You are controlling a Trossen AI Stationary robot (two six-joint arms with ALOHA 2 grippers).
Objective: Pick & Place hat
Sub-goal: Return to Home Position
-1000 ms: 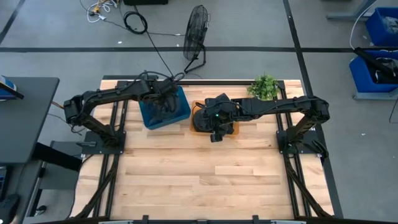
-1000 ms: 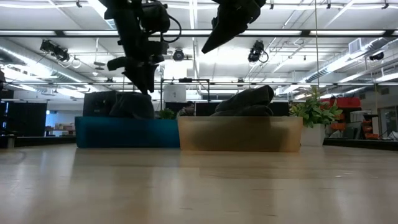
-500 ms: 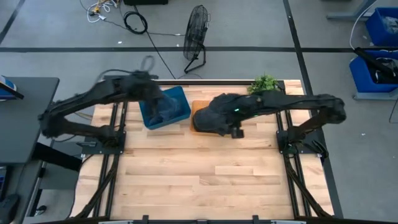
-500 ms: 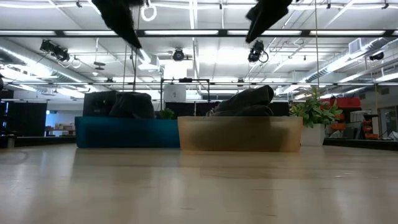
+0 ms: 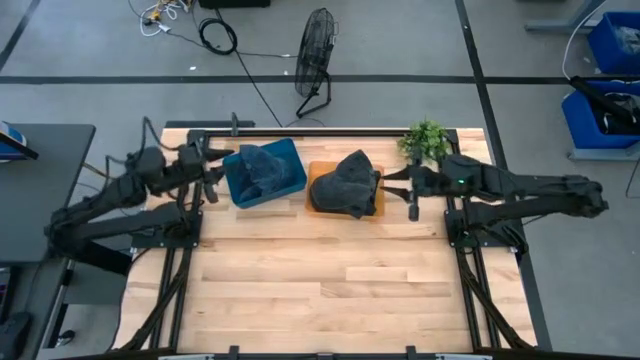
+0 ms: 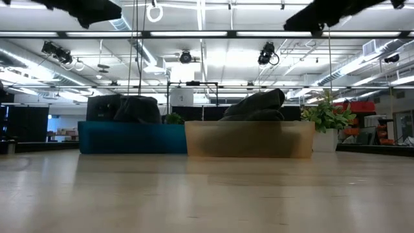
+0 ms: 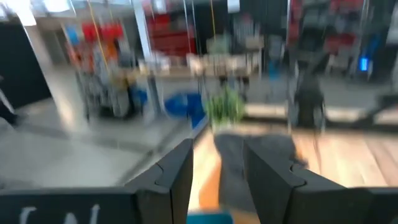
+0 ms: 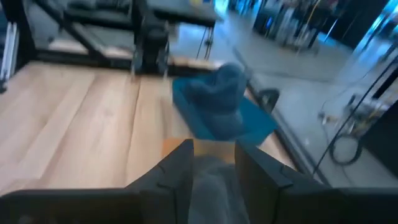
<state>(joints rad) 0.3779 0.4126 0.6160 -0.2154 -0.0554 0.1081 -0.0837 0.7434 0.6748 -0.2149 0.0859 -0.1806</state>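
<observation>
One dark grey hat (image 5: 345,183) lies heaped in the orange bin (image 5: 372,208). A second dark hat (image 5: 262,165) sits in the blue bin (image 5: 288,180) beside it. In the low view both hats (image 6: 255,103) (image 6: 136,107) rise above their bin rims. My left gripper (image 5: 215,172) hangs open just left of the blue bin and holds nothing; its wrist view shows the fingers apart (image 7: 217,180). My right gripper (image 5: 388,183) is open just right of the orange bin, and its wrist view (image 8: 214,174) looks over the grey hat toward the blue bin (image 8: 249,121).
A small green plant (image 5: 425,140) stands at the table's far right corner, close behind my right arm. A fan (image 5: 315,55) and cables lie on the floor beyond the far edge. Bare wood (image 5: 320,280) fills the table's near half.
Both arms have pulled back fast from above the bins and have risen. My left gripper went from over the blue bin toward the table's left edge. My right gripper went from over the orange bin toward the right edge. The hats stayed in their bins.
</observation>
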